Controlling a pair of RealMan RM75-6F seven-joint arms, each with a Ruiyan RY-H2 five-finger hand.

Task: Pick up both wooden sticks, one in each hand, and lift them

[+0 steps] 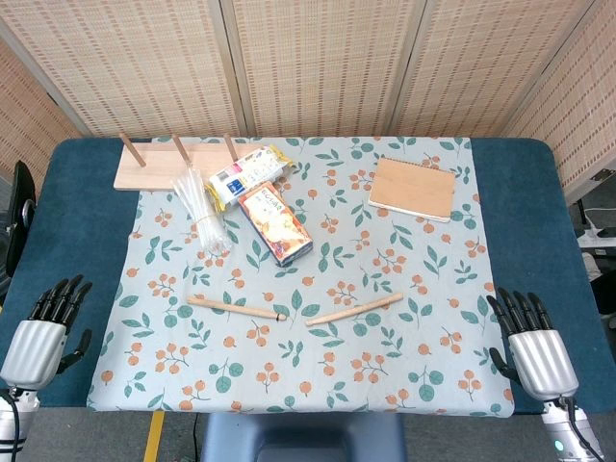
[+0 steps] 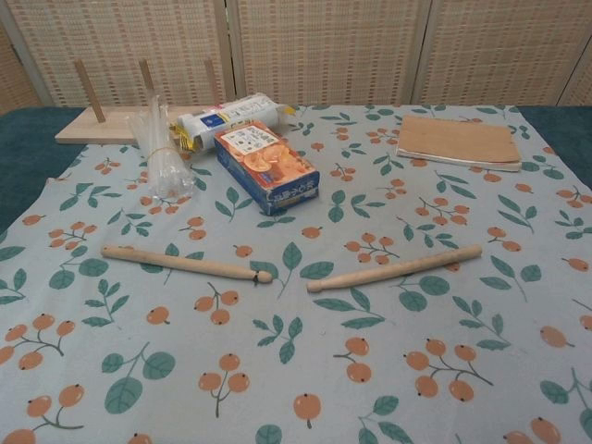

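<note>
Sticks of pale turned wood lie near the front middle of a floral tablecloth [image 1: 423, 279] printed with green leaves and orange berries, which covers most of a dark blue table [image 1: 82, 221]. The left wooden stick [image 1: 237, 308] slopes slightly down toward the centre, its small rounded tip pointing right; the right wooden stick [image 1: 354, 309] slopes the other way, rising toward the right. Their inner ends are near each other but not touching, as the chest view shows clearly: left stick [image 2: 185, 264], right stick [image 2: 395, 268].

Neither stick is held. The left hand [image 1: 43, 332], silver-backed with black fingers, rests over the table's left front corner, fingers extended and slightly spread, holding nothing. The right hand [image 1: 531, 342] sits at the right front edge, just off the cloth, fingers likewise straight and apart, empty. Both hands are well apart from the sticks, and neither shows in the chest view.

Farther back, an orange and blue snack box [image 1: 274, 223] lies flat and angled, touching a white and yellow packet [image 1: 248, 175] behind it. A banded bundle of clear plastic straws [image 1: 200, 210] lies just left of the box. A light wooden board with three upright pegs [image 1: 159, 166] sits at the back left, and a brown-covered notebook [image 1: 412, 189] at the back right
</note>
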